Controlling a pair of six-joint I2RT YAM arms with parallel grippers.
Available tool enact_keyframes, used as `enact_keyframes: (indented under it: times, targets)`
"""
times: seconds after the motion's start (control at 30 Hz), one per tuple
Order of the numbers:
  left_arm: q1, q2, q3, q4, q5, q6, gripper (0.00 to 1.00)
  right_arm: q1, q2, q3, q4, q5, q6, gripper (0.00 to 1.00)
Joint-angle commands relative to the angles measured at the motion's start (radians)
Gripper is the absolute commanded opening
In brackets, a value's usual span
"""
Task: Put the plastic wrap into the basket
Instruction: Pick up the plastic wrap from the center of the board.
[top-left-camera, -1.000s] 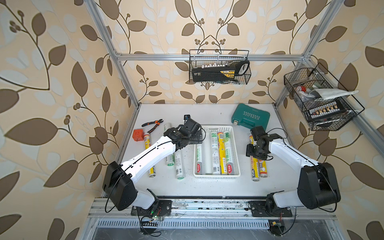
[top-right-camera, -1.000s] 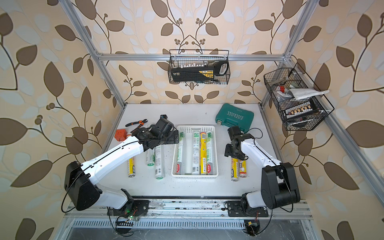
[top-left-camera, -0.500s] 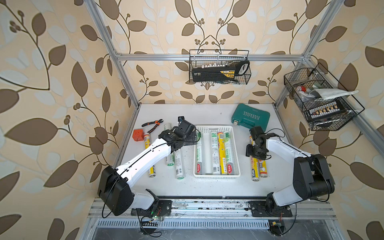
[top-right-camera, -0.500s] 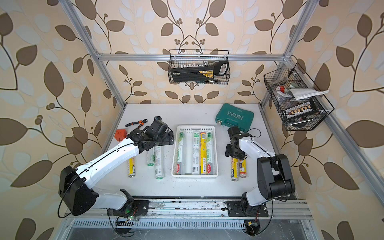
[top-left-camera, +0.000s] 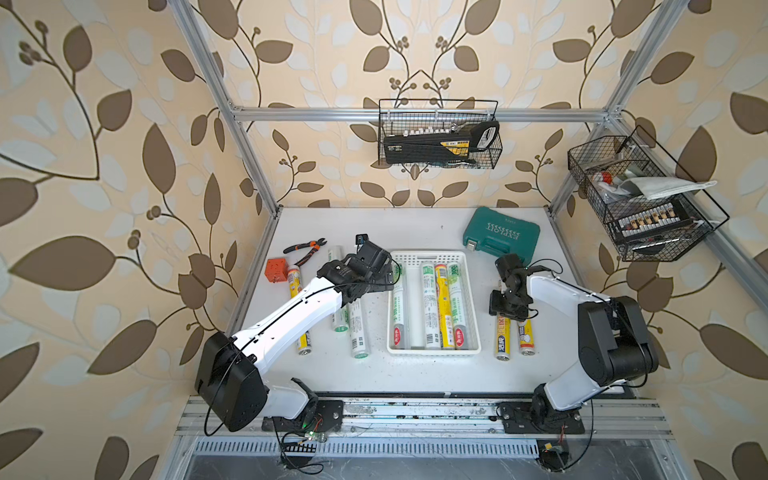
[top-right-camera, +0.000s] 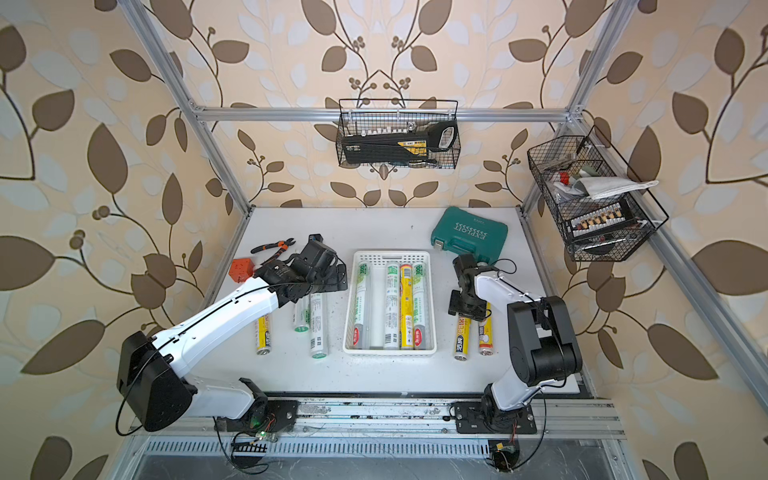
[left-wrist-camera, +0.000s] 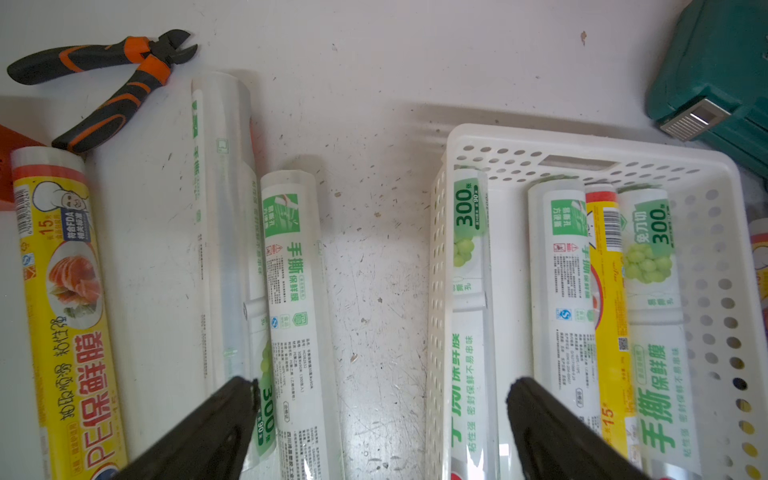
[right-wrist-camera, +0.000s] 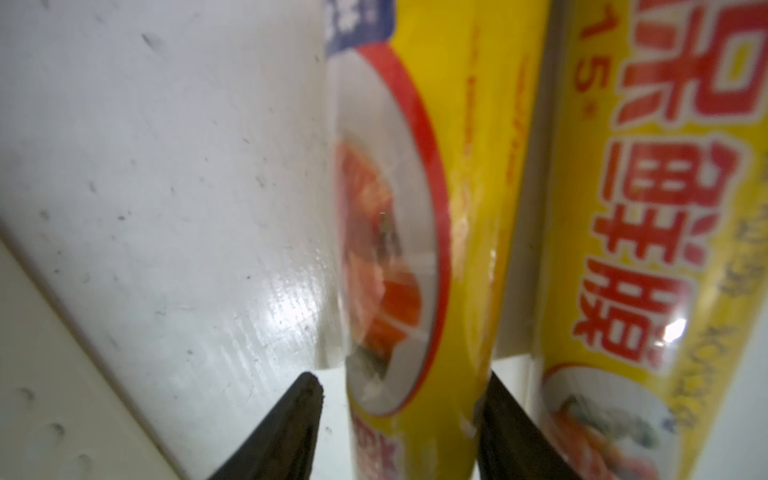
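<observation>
The white lattice basket holds several plastic wrap rolls lying side by side. More rolls lie on the table: white ones and a yellow one to its left, two yellow ones to its right. My left gripper hangs wide open over the basket's left wall, holding nothing. My right gripper straddles the inner yellow roll; one finger touches it, the other stands slightly off. The outer yellow roll lies alongside.
A green tool case sits behind the right arm. Orange-handled pliers and an orange cube lie at the back left. Black wire baskets hang on the back wall and the right wall.
My left gripper has drawn back a little to the left, away from the basket's middle. The right gripper has come down over the inner yellow roll and its jaws have narrowed.
</observation>
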Motion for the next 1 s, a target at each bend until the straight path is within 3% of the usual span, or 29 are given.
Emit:
enact_keyframes:
  times: [0.0,0.33,0.6,0.73,0.97]
  targets:
    - [0.012,-0.025,-0.001,0.015,0.004,0.004,0.99,0.003,0.02,0.032,0.008,-0.02,-0.01,0.54]
    - [0.012,-0.024,-0.01,0.018,0.026,-0.004,0.99,0.039,-0.006,0.072,-0.054,-0.017,0.006,0.37]
    - [0.013,-0.064,-0.05,0.034,0.026,-0.005,0.99,0.099,-0.055,0.104,-0.122,-0.034,0.05,0.35]
    - [0.014,-0.075,-0.059,0.032,0.021,-0.006,0.99,0.105,-0.089,0.129,-0.133,-0.136,0.079,0.35]
    - [0.014,-0.098,-0.067,0.031,0.02,-0.003,0.99,0.162,-0.153,0.239,-0.209,-0.126,0.107,0.35]
